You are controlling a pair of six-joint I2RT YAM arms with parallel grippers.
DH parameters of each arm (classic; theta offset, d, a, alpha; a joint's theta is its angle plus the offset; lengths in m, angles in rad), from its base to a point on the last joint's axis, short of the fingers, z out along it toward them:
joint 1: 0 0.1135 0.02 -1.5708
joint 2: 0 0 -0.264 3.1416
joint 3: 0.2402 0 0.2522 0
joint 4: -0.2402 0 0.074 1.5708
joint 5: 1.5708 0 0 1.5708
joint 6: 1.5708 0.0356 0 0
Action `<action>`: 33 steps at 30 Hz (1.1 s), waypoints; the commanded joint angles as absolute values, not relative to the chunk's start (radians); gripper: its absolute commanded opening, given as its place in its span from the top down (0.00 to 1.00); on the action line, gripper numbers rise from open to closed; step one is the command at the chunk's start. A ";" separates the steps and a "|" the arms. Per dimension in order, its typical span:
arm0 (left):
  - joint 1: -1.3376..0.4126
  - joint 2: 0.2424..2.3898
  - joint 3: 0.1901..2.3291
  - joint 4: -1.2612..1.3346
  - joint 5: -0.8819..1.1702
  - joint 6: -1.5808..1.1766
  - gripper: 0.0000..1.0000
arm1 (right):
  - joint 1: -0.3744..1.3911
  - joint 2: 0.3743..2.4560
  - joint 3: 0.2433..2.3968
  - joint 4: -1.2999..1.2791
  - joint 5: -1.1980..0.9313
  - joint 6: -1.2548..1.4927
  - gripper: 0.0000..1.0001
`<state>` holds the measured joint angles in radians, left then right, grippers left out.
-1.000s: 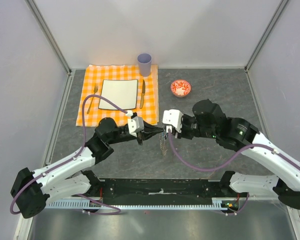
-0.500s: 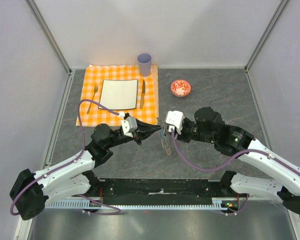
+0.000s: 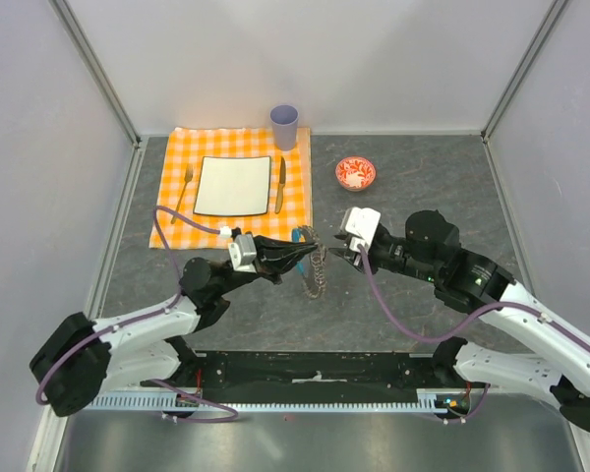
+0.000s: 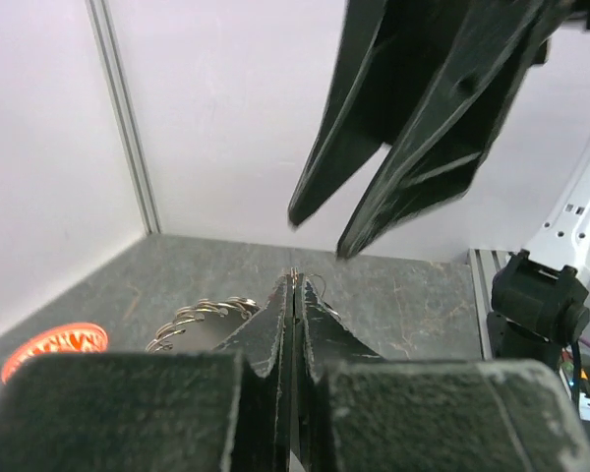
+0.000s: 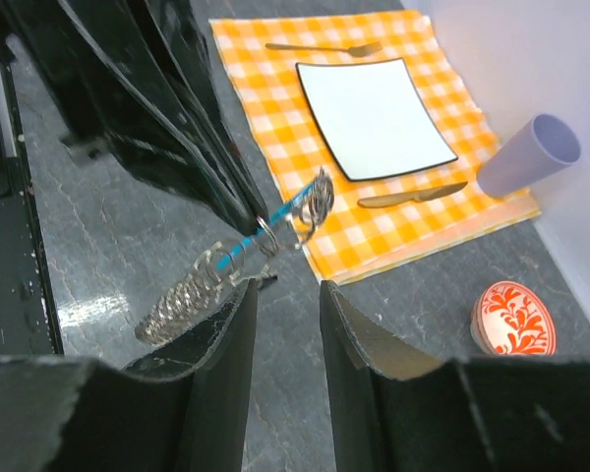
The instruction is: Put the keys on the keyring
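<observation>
The keyring (image 3: 315, 264), a grey metal coil with a blue segment, hangs from my left gripper (image 3: 301, 258), which is shut on its thin wire ring (image 4: 297, 278). The coil (image 4: 199, 316) hangs at the tips of the shut jaws. In the right wrist view the keyring (image 5: 192, 293) hangs slanted from the left gripper's black fingers (image 5: 192, 147). A tiny dark piece (image 5: 266, 281), maybe the key, hangs beside the ring. My right gripper (image 3: 334, 254) is open and empty just right of the keyring, its jaws (image 5: 287, 290) apart over bare table.
An orange checked cloth (image 3: 167, 221) at the back left holds a white square plate (image 3: 234, 185), a fork (image 3: 183, 192) and a table knife (image 3: 280, 184). A lilac cup (image 3: 284, 125) stands on its back right corner. A red patterned bowl (image 3: 355, 173) sits at the back middle.
My right gripper has stayed just right of the keyring. The left gripper has risen slightly with the keyring, which now hangs from it alone.
</observation>
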<state>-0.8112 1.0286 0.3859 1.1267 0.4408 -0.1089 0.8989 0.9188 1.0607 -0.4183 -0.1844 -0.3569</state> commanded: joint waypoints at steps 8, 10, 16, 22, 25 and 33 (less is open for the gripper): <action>-0.813 1.220 0.459 1.661 0.416 -0.227 0.98 | 0.897 0.850 1.097 -0.385 -0.149 -0.325 0.56; -0.811 1.215 0.459 1.661 0.417 -0.216 0.98 | 0.896 0.851 1.092 -0.393 -0.135 -0.325 0.56; -0.813 1.192 0.469 1.628 0.419 -0.209 0.98 | 0.894 0.882 1.062 -0.425 -0.124 -0.301 0.58; -0.813 1.189 0.488 1.583 0.423 -0.193 0.98 | 0.894 0.844 0.974 -0.345 -0.088 -0.198 0.54; -0.813 1.186 0.491 1.577 0.428 -0.195 0.98 | 0.894 0.822 0.950 -0.322 -0.049 -0.198 0.54; -0.813 1.170 0.503 1.551 0.443 -0.192 0.98 | 0.893 0.802 0.948 -0.272 0.002 -0.236 0.57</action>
<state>-0.8112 1.2076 0.4492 1.2541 0.4309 -0.1970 0.8982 0.8162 0.9390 -0.3458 -0.0338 -0.2317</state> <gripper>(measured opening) 0.025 0.438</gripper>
